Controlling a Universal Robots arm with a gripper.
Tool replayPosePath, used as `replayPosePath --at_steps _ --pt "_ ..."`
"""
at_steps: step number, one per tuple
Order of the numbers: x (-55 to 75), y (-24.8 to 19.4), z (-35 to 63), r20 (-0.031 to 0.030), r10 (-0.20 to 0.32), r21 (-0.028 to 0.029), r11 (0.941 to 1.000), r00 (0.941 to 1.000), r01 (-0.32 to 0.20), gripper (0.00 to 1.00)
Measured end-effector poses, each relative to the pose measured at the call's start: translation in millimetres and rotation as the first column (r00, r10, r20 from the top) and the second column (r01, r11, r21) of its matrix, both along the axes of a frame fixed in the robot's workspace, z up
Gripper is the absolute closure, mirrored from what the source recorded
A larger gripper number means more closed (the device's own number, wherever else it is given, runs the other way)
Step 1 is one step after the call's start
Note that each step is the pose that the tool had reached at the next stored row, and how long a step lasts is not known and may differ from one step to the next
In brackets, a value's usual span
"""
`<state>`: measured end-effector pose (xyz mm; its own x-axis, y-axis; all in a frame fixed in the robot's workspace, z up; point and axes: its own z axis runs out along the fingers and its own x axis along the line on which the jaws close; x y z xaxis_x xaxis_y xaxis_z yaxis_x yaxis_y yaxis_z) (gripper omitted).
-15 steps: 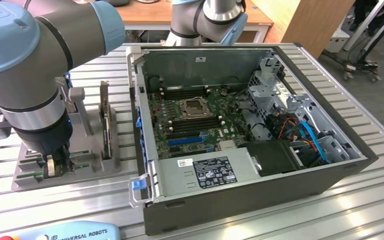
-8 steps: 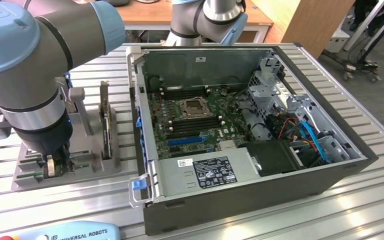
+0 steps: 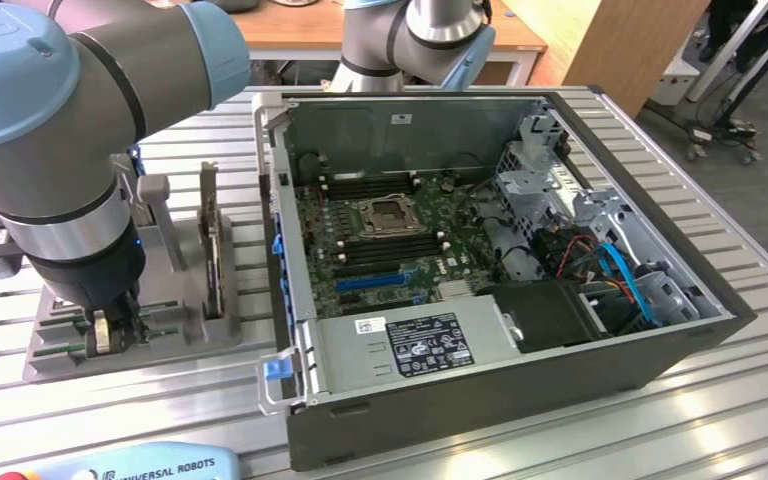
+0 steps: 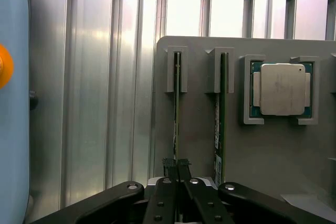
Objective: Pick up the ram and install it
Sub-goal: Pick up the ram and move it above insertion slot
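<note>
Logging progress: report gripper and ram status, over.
Gripper shut on the ram, pinching its middle. Ram upright on edge in grey holder slot. Second stick in neighbouring slot, apart.

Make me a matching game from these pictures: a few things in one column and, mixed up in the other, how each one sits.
Things:
1. pincer
2. ram
3. silver processor chip
4. computer case

States:
A. lies flat in a cradle on the grey holder
B. side open, boards showing
C. shut on the edge of a thin stick
D. stands on edge in a holder slot

Pairs: 1-C, 2-D, 3-A, 4-B.
</note>
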<state>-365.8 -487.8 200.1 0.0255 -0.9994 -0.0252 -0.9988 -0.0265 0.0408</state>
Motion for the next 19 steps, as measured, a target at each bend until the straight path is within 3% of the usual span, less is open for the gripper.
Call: replayPosePath --at_steps 11,19 --pt "0.0 0.0 17.2 -0.0002 0.0 -0.0001 1.0 1.0 0.0 0.89" --pt "0.0 0.0 36.3 -0.0002 0.0 -0.0002 1.0 1.0 0.0 0.89"
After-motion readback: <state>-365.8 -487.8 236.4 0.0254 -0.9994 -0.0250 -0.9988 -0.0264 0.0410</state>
